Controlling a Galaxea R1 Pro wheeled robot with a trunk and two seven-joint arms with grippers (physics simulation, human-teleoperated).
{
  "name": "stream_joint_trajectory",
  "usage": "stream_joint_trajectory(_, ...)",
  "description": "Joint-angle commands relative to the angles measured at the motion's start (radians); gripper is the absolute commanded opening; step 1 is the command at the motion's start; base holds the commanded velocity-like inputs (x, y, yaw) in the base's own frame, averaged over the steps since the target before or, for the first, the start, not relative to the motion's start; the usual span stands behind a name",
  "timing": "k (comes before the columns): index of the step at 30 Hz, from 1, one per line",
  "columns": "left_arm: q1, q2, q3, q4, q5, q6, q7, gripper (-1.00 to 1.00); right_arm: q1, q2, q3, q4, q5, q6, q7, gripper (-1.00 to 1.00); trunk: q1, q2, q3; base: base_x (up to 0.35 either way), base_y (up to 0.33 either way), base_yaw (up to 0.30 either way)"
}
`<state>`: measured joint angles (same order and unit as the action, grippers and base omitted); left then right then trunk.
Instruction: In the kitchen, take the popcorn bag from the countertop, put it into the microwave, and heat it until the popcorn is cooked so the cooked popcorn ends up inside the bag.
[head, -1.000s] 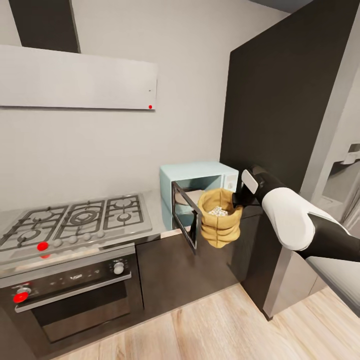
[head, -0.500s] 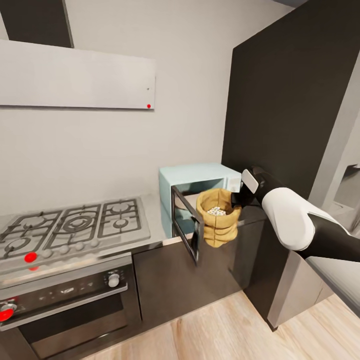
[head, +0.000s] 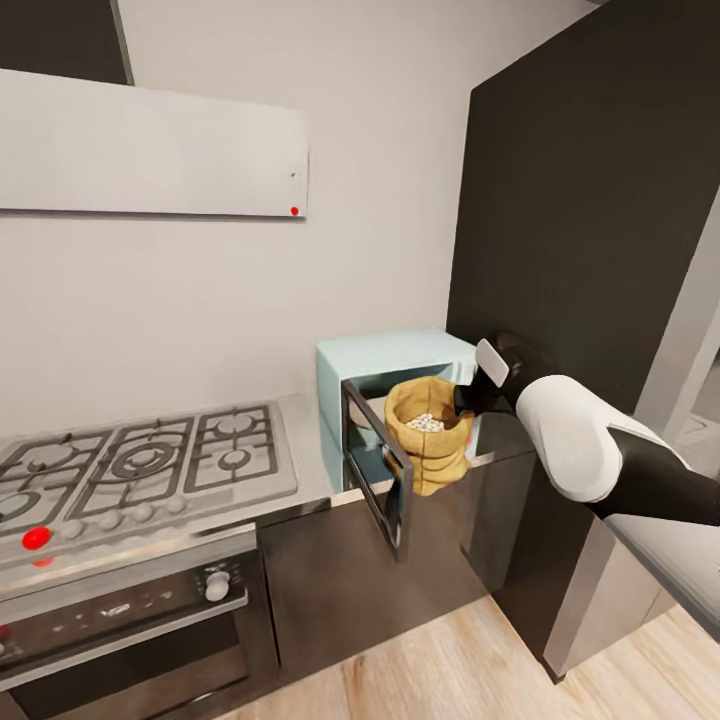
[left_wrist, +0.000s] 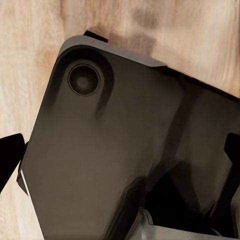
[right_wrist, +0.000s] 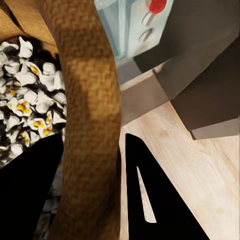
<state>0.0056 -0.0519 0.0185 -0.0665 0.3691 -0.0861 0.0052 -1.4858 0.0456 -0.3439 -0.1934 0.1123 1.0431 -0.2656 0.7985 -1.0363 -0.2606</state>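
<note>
The right pincer (head: 468, 400) grips the bag (head: 430, 435) by its rim, in front of the microwave (head: 395, 400), with the open door (head: 380, 470) at nine o'clock. Clipping that door could spill popcorn (right_wrist: 27, 110). The left pincer's state: open and empty.

head: high, looking down at microwave (head: 395, 400).
right wrist: close on bag (right_wrist: 87, 115) rim; shares microwave.
left wrist: faces floor (left_wrist: 30, 55), probably downward.
</note>
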Motion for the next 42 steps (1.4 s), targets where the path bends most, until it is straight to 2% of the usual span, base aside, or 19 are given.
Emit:
stream_joint_trajectory(1, 0.001, 0.0, 0.001, -0.002, 0.004, -0.001, 0.0, 1.0, -0.001, 0.004, -0.008, -0.001, 0.01, 0.004, 0.0, -1.0, 0.0, -0.001, -0.001, 0.16, 0.0, 0.0)
stream_joint_trajectory(9, 0.001, 0.0, 0.001, -0.001, 0.004, -0.001, 0.0, 1.0, -0.001, 0.005, -0.009, -0.001, 0.01, 0.004, -0.001, -1.0, 0.0, -0.001, -0.001, 0.159, 0.0, 0.0)
stream_joint_trajectory(15, 0.001, 0.0, 0.001, -0.002, 0.004, -0.001, 0.0, 1.0, -0.001, -0.004, -0.009, 0.067, 0.021, 0.004, -0.004, -1.0, 0.0, -0.001, -0.001, 0.153, 0.0, 0.0)
stream_joint_trajectory(42, 0.001, 0.0, 0.001, -0.002, 0.004, -0.001, -0.001, 1.0, -0.001, 0.002, -0.008, 0.067, 0.009, 0.004, 0.004, -1.0, 0.0, -0.001, -0.001, 0.146, 0.0, 0.0)
